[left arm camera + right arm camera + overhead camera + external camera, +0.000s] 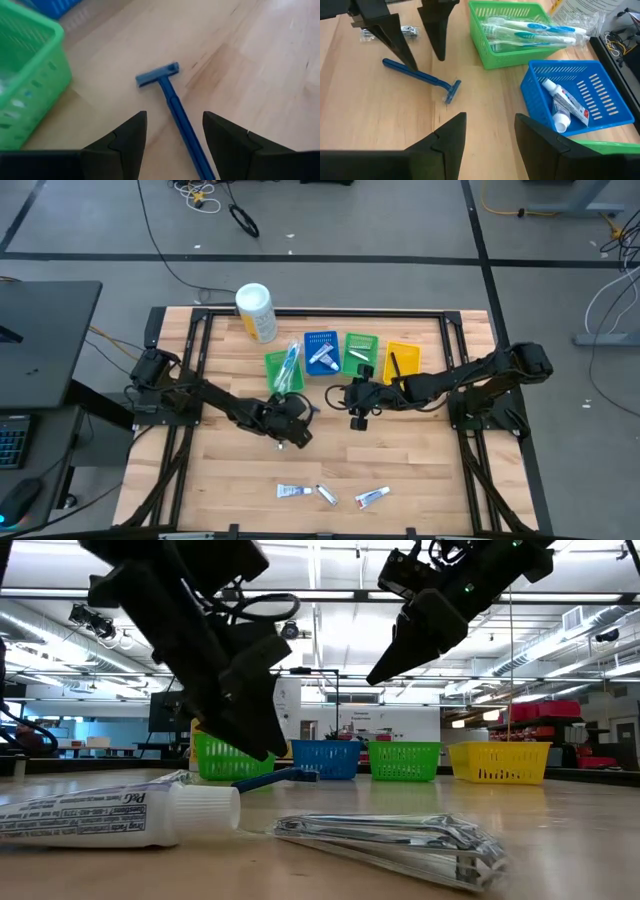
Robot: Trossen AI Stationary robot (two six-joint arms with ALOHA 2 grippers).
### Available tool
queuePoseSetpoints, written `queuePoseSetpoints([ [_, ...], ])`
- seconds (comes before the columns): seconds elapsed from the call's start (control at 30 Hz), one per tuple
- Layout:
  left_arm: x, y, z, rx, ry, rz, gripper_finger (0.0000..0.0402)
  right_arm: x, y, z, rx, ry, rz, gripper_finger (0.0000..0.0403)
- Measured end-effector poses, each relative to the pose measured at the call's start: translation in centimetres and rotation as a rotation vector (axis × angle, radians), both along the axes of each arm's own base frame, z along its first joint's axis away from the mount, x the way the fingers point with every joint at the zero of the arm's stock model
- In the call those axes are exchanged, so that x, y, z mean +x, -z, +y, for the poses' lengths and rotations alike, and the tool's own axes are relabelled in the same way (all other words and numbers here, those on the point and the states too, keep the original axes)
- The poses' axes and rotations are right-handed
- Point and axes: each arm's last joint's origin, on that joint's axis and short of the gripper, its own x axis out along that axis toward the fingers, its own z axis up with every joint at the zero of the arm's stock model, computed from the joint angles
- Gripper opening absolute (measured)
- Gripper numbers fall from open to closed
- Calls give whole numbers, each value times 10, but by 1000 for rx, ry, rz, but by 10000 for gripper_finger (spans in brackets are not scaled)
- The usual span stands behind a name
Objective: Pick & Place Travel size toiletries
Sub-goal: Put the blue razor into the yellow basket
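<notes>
Toiletries of travel size lie spread across a wooden table (230,470) as two dark robot arms work over its middle. A blue razor (420,77) lies flat on the wood just beside a green bin (492,57), its head toward the bins; the left gripper (415,47) stands over its handle with fingers spread, one to each side, not touching it. In the left wrist view the razor (172,107) runs up between the two dark fingers (122,142), the corner of the green bin (30,75) near its head.

The right gripper (358,418) hangs above the table near the middle, in front of the row of bins, its fingers parted and holding nothing.

Four bins stand side by side toward the far edge: the green one holds blue-and-white toothbrushes (530,30), a blue bin (585,95) next to it holds two toothpaste tubes (565,105), then comes a second green bin (360,352) and a yellow bin (402,360) with a dark item in it. A white canister with a yellow label (256,312) lies behind the bins.

Near the front edge, well apart from the grippers, lie another toothpaste tube (110,815) with a white cap, a silvery packet (400,840) beside it, and a further small tube (372,497).
</notes>
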Motion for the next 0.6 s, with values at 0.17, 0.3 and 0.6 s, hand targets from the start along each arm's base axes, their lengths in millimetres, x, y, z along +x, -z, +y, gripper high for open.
queuePoseSetpoints([
  [0.17, -9, 10, 3, -13, -39, 6, 203, 0, 0, 0, 0, 0, 0, 177],
  [0.3, -11, 15, 3, -51, -21, -41, 203, 0, 0, 0, 0, 0, 0, 177],
  [0.6, -15, 21, 3, -69, -1, -72, 203, 0, 0, 0, 1, 0, 0, 177],
])
